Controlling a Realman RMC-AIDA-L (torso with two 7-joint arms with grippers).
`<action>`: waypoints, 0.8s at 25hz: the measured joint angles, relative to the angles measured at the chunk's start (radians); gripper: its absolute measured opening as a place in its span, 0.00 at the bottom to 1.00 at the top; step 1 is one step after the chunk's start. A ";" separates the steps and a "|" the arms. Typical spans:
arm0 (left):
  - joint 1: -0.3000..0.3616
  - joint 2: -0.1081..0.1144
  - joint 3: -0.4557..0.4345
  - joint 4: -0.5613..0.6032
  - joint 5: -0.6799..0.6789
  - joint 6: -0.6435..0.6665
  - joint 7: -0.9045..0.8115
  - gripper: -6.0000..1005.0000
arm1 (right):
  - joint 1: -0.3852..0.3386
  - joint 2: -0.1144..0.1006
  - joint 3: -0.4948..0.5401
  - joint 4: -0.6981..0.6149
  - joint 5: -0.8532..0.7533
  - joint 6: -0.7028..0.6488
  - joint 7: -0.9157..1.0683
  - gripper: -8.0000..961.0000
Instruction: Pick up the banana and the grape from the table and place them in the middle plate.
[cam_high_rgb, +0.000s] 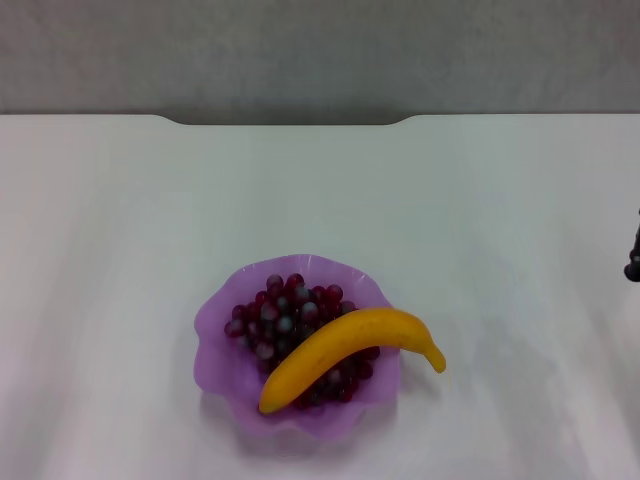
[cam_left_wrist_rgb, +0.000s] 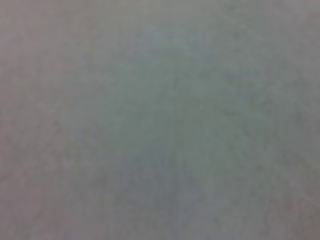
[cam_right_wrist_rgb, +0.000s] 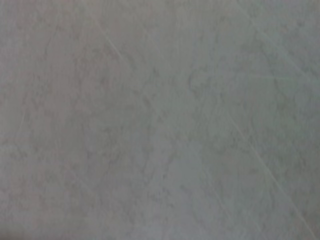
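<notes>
White surface (cam_high_rgb: 120, 250) fills the head view, its far edge notched at 12 o'clock against a grey wall (cam_high_rgb: 320, 50). Middle plate (cam_high_rgb: 215, 325), translucent purple with a wavy rim, sits toward 6 o'clock of the view, slightly left of centre. Grape (cam_high_rgb: 280, 315) bunch lies inside the plate, dark red-purple, filling most of the bowl. Banana (cam_high_rgb: 345, 350) lies across the grape and the plate, running from about 7 o'clock to 3 o'clock of the plate; its lower end rests at the plate's near rim, its dark-tipped end overhangs the rim on the right side, above the surface. Right claw (cam_high_rgb: 633, 255): only a small dark sliver at the 3 o'clock edge of the head view, well apart from the plate; cannot tell whether it is spread or pressed together. Left claw: not seen in any view. Both wrist views show only plain pale surface, no objects.
</notes>
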 joint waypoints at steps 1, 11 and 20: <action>-0.011 0.001 -0.007 0.039 0.003 0.017 -0.024 0.09 | 0.000 0.000 0.000 0.000 0.000 0.000 0.000 0.01; -0.191 0.018 -0.033 0.476 0.129 0.153 -0.233 0.02 | 0.028 0.000 -0.026 0.012 -0.001 0.000 0.000 0.01; -0.269 -0.008 -0.092 0.684 0.091 0.154 -0.225 0.02 | 0.078 0.004 -0.050 0.054 0.004 0.002 0.000 0.01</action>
